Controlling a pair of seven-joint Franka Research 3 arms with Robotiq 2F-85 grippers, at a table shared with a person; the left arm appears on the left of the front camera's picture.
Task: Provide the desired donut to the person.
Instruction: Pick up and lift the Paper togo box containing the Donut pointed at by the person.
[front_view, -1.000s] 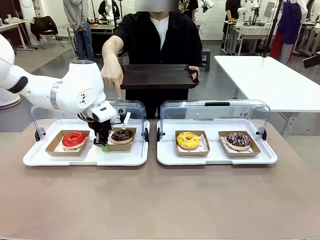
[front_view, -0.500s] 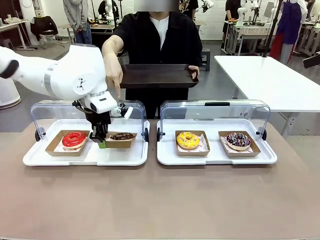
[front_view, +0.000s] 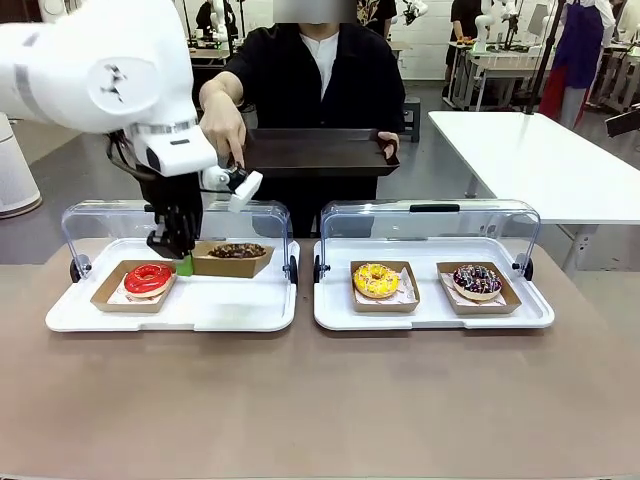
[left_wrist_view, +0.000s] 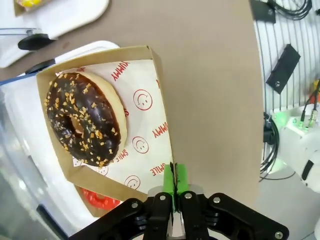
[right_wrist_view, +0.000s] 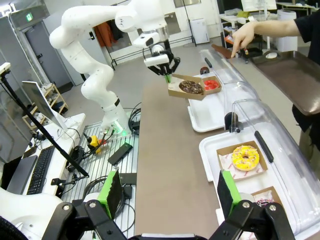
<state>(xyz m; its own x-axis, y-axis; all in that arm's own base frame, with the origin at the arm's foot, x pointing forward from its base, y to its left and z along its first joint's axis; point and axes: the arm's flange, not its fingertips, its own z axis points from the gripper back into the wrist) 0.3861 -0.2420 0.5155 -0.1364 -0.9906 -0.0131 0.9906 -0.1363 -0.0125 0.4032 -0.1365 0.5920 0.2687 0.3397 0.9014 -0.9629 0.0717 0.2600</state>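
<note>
left fingers (left_wrist_view: 179, 176): clenched on the box (front_view: 232, 265) rim, chocolate donut (left_wrist_view: 85, 119) inside.
box: hanging clear of the white tray (front_view: 200, 312), just beside the red donut (front_view: 148, 278).
room: bare desk (front_view: 320, 400) in front; person's dark tray (front_view: 315, 152) beyond.
right fingers (right_wrist_view: 228, 192): spread, empty.
change: box sat lower half a second ago.

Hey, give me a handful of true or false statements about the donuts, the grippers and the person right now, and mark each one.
The left gripper is shut on the edge of the carton holding the chocolate donut. True.
The chocolate donut touches that gripper's pads. False: only the carton's edge is pinched.
The red donut sits beside the yellow donut. False: they lie on different white trays.
The person holds a dark tray. True.
The right gripper is shut. False: it is open.
</note>
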